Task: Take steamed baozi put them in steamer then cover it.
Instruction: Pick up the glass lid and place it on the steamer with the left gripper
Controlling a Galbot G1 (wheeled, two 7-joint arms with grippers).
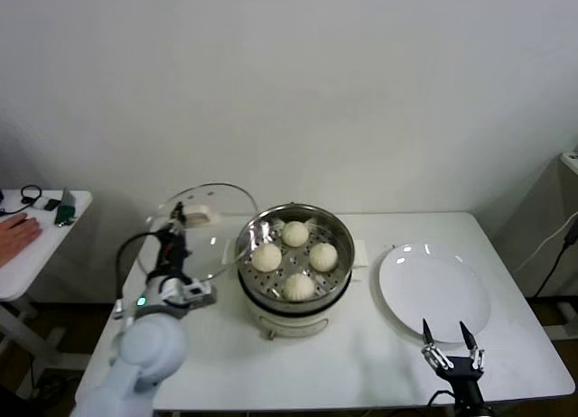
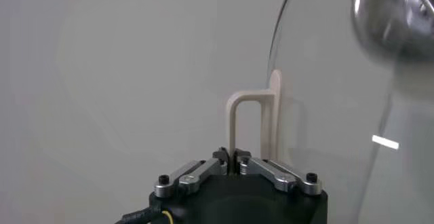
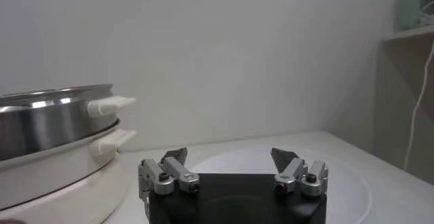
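Note:
Four cream-white baozi (image 1: 294,257) lie in the shiny steamer basket (image 1: 338,226) on its white pot base (image 1: 291,322) at the table's middle. My left gripper (image 1: 178,220) is shut on the cream handle (image 2: 245,120) of the clear glass cover (image 1: 200,232). It holds the cover tilted on edge just left of the steamer, its rim near the basket's left wall. The cover's glass (image 2: 325,110) fills one side of the left wrist view. My right gripper (image 1: 449,331) is open and empty over the near edge of the white plate (image 1: 433,286); it also shows in the right wrist view (image 3: 230,155).
The flat white plate lies right of the steamer, whose side (image 3: 47,127) shows in the right wrist view. A small side table (image 1: 36,241) with small items and a person's hand (image 1: 16,232) stands at far left. A wall rises behind.

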